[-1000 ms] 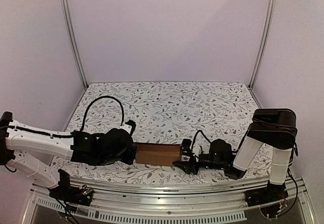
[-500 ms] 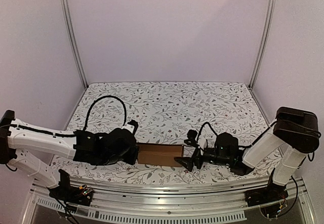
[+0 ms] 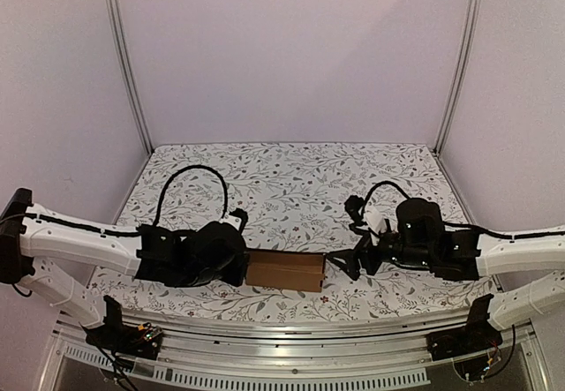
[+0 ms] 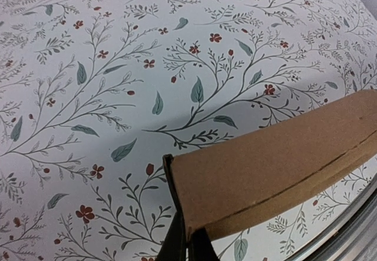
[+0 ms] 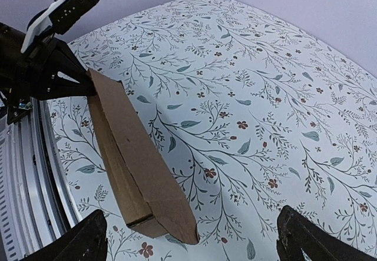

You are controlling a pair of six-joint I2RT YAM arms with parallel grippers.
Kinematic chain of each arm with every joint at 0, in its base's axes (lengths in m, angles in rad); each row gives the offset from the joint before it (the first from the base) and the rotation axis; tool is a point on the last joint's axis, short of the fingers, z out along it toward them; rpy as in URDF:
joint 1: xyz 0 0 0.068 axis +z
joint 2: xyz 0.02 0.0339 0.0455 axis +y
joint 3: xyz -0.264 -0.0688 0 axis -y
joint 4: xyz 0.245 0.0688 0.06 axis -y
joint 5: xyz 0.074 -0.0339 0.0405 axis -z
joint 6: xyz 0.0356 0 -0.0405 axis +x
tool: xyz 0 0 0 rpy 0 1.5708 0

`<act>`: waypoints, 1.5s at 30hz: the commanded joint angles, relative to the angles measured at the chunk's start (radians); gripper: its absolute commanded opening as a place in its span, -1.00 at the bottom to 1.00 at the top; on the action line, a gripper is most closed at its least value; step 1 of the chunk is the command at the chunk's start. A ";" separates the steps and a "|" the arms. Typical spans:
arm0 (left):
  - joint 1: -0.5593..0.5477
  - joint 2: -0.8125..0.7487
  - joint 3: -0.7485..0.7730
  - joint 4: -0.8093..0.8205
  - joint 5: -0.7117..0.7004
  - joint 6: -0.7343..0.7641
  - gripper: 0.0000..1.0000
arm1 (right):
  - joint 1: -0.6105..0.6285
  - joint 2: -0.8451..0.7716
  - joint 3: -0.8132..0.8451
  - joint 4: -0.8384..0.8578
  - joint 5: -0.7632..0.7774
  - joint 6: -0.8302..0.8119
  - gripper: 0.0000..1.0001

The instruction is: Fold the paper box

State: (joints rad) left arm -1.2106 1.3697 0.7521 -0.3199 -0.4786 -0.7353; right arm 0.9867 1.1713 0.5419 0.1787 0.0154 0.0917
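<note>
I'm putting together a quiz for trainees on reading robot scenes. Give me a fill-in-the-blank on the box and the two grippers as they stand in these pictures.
1. The paper box is plain ____ cardboard.
2. The left gripper is ____ on one end of it.
3. The right gripper has its jaws ____ and holds nothing.
4. The paper box lies on a cloth printed with leaves and small red ____.

Missing words: brown; shut; open; flowers.

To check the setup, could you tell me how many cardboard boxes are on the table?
1. The paper box lies near the table's front edge, its left end pinched by the left gripper, the open right gripper off its right end. None appears hidden.
</note>
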 commanded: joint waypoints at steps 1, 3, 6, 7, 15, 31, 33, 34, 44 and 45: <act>-0.020 0.057 -0.009 -0.102 0.093 0.005 -1.00 | -0.005 -0.123 0.052 -0.331 -0.001 -0.018 0.98; -0.020 0.063 -0.005 -0.103 0.102 0.002 -1.00 | -0.006 -0.155 0.099 -0.431 -0.004 -0.033 0.95; -0.020 0.067 -0.001 -0.103 0.106 -0.003 -1.00 | -0.004 -0.159 0.168 -0.558 -0.036 -0.048 0.79; -0.020 0.067 0.001 -0.101 0.107 -0.004 -1.00 | -0.002 -0.154 0.188 -0.594 -0.026 -0.047 0.73; -0.020 0.068 0.008 -0.102 0.119 -0.004 -1.00 | 0.035 -0.044 0.351 -0.797 0.056 -0.042 0.05; -0.020 0.052 0.001 -0.104 0.125 -0.007 -1.00 | 0.108 0.242 0.523 -0.905 0.131 -0.133 -0.25; -0.020 0.051 0.002 -0.104 0.125 -0.006 -1.00 | 0.109 0.262 0.531 -0.903 0.135 -0.132 -0.31; -0.020 0.052 0.004 -0.104 0.126 -0.006 -1.00 | 0.110 0.269 0.533 -0.901 0.138 -0.132 -0.34; -0.020 0.058 0.004 -0.097 0.138 -0.010 -1.00 | 0.109 0.310 0.536 -0.871 0.171 -0.117 -0.68; -0.020 0.058 0.004 -0.096 0.138 -0.010 -1.00 | 0.110 0.312 0.536 -0.869 0.173 -0.118 -0.71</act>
State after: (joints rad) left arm -1.2110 1.3952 0.7792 -0.3153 -0.4339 -0.7361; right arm 1.0885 1.4643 1.0557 -0.7017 0.1608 -0.0307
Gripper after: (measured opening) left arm 0.004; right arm 0.166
